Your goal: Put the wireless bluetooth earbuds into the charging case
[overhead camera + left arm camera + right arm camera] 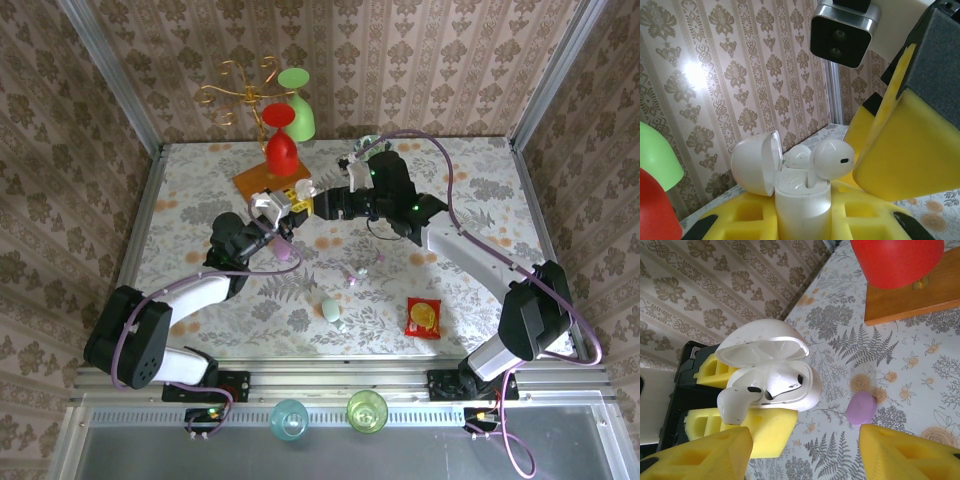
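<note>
My left gripper (802, 220) is shut on a white charging case (802, 202), held upright with its lid (757, 162) swung open. One white earbud (799, 155) sits down in its socket. A second earbud (832, 159) stands high, only its stem in the case. My right gripper (802, 435) hovers open over the case (795, 387); one of its yellow fingers (905, 145) is close beside the raised earbud (737, 402), with nothing between the fingers. In the top view both grippers (288, 205) (310, 200) meet mid-table.
A lilac case (861, 407) (285, 253) lies on the table below the grippers, with small loose buds (353, 274) and a mint case (331, 310) nearer the front. A red snack packet (423, 317) lies front right. A wooden stand with a red goblet (282, 152) is at the back.
</note>
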